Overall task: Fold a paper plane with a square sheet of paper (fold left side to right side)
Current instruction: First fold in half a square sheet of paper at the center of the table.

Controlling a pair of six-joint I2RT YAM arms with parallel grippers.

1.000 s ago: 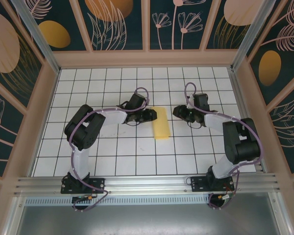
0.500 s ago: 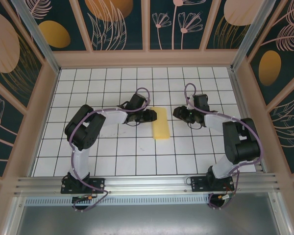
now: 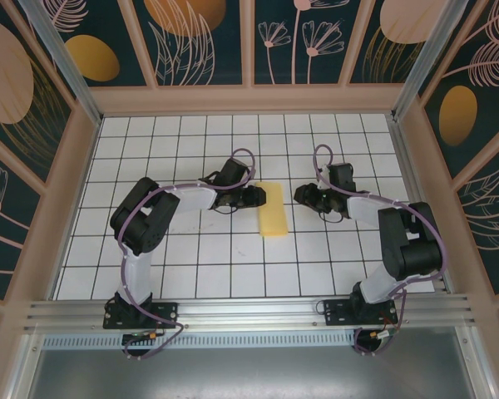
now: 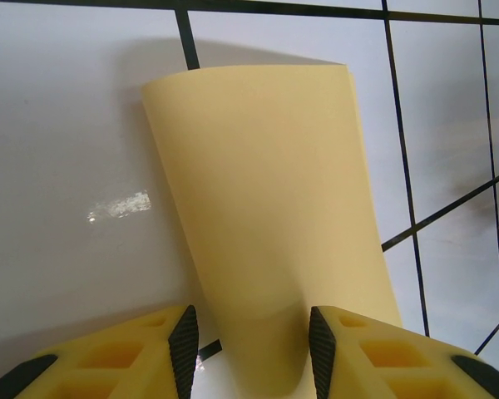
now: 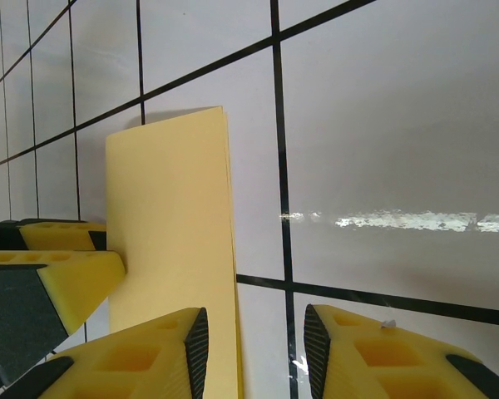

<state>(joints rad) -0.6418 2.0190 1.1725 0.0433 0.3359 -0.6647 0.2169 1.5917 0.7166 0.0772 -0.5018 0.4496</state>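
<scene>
Paper (image 3: 273,208): yellow, lying as a narrow doubled strip, long side running away from the arm bases, slightly tilted
Paper, place: flat on the table (image 3: 191,258) near mid-grid, between the two grippers
Paper, left wrist view: the strip (image 4: 266,208) runs from between the fingers out to a straight far end, which throws a shadow on the tile behind it
Paper, right wrist view: the strip (image 5: 170,249) shows two layers along one long edge, not quite flush
Left gripper (image 3: 257,197): at the paper's left long edge, low over the table
Left gripper, jaws: apart (image 4: 254,332); part of the strip's left long edge sits in the gap and one side runs under a finger; not clamped
Left pads (image 4: 185,349): black faces on yellow foam-like fingers
Right gripper (image 3: 301,194): just beside the paper's right long edge, a sliver of white tile between them from above
Right gripper, jaws: apart (image 5: 255,341); the paper's edge lies in the gap with bare tile beside it; contact cannot be told
Grid lines: black on white, visible under both wrists
</scene>
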